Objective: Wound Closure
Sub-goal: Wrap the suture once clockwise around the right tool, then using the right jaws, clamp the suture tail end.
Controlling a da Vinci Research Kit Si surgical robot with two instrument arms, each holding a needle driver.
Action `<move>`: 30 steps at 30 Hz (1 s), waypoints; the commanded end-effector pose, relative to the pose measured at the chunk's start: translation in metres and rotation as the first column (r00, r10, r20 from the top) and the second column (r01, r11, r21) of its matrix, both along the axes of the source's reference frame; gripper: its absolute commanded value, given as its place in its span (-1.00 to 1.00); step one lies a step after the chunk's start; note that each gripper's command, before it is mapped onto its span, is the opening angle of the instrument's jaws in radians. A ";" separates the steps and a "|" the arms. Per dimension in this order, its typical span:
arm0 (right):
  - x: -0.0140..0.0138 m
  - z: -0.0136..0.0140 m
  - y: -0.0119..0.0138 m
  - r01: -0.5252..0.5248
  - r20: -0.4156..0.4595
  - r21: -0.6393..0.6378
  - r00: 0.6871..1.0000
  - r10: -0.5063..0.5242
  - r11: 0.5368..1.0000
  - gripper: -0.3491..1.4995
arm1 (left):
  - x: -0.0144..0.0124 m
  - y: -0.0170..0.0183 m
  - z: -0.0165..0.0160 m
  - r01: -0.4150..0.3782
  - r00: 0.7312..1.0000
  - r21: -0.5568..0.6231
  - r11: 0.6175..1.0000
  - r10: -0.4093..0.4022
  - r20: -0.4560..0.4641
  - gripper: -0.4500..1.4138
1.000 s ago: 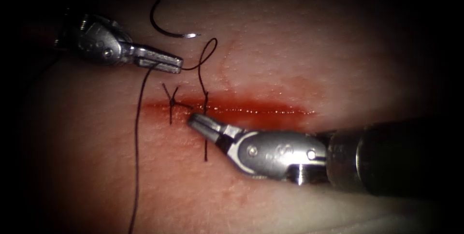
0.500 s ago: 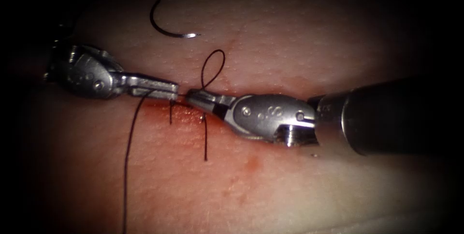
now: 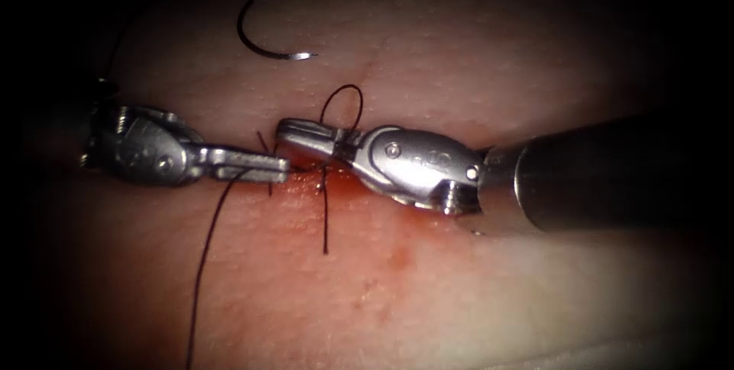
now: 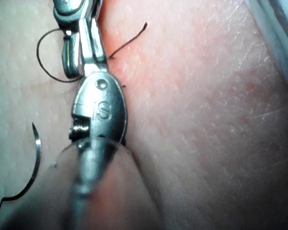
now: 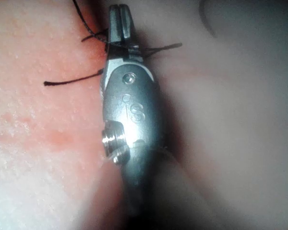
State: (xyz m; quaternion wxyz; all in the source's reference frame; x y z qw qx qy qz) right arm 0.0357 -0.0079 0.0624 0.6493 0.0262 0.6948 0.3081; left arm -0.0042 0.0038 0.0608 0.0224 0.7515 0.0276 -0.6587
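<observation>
endoscope view: the left tool (image 3: 279, 170) comes in from the picture's left with its jaws closed on the thread (image 3: 205, 251), whose long strand hangs from the jaw tips down across the tissue (image 3: 459, 293). the right tool (image 3: 287, 131) reaches in from the right, its closed jaws lying just above and past the left tool's tip, with a small loop of thread standing up over them; whether it grips any thread cannot be told, though the loop wraps around its jaws. the needle (image 3: 260, 41) lies free on the tissue above the cut (image 3: 344, 180), well apart from both tools, its whole curve in sight and not in the tissue. red fluid (image 3: 397, 259) stains the tissue along and below the cut. a short thread tail (image 3: 324, 221) hangs down below the cut between the tools. in the right wrist view, the right tool (image 5: 120, 14) has its jaws together with thread (image 5: 72, 81) crossing around them. in the left wrist view, the needle (image 4: 33, 163) rests on pale tissue beside the left tool's body (image 4: 101, 110).
</observation>
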 end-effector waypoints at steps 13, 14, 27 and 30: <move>0.0007 0.0001 0.0011 0.126 -0.254 0.030 0.960 -0.114 0.992 -1.00 | 0.0005 0.0001 0.0037 -0.024 0.996 0.106 0.994 0.015 0.085 -1.00; 0.0006 -0.0002 0.0013 0.137 -0.280 0.026 0.952 -0.124 0.990 -1.00 | 0.0006 0.0004 0.0045 -0.031 0.996 0.109 0.994 0.021 0.091 -1.00; 0.0003 -0.0017 0.0022 0.218 -0.381 0.021 0.904 -0.194 0.976 -1.00 | 0.0009 0.0009 0.0067 0.038 0.999 0.106 0.994 -0.036 -0.020 -1.00; 0.0003 -0.0016 0.0022 0.290 -0.375 0.016 0.889 -0.264 0.957 -1.00 | 0.0010 0.0015 0.0069 0.042 0.999 0.110 0.993 -0.039 -0.023 -1.00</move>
